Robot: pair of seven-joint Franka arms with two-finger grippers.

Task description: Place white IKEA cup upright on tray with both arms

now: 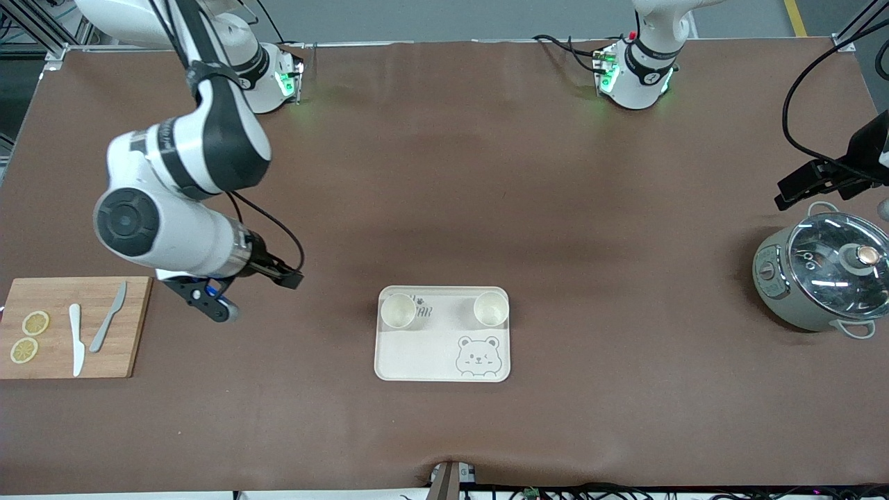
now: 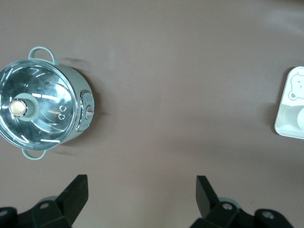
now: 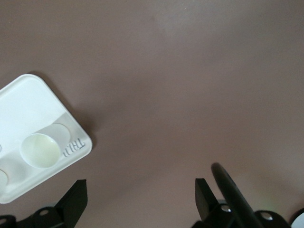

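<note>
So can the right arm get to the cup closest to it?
Probably yes. The right gripper hangs open over bare table between the cutting board and the tray; nothing blocks its way to that cup.

Quick count of what's on the table — one tray (image 1: 442, 347) with two white cups (image 1: 399, 310) (image 1: 491, 309) standing on it. One wooden cutting board (image 1: 132, 326) carrying two lemon slices (image 1: 35, 323) (image 1: 23, 350) and two knives, a white one (image 1: 76, 338) and a grey one (image 1: 108, 317). One pot (image 1: 819, 281) with one glass lid (image 1: 844, 260). Two robot arms — so two grippers, the left gripper (image 2: 141, 195) and the right gripper (image 3: 141, 195).
</note>
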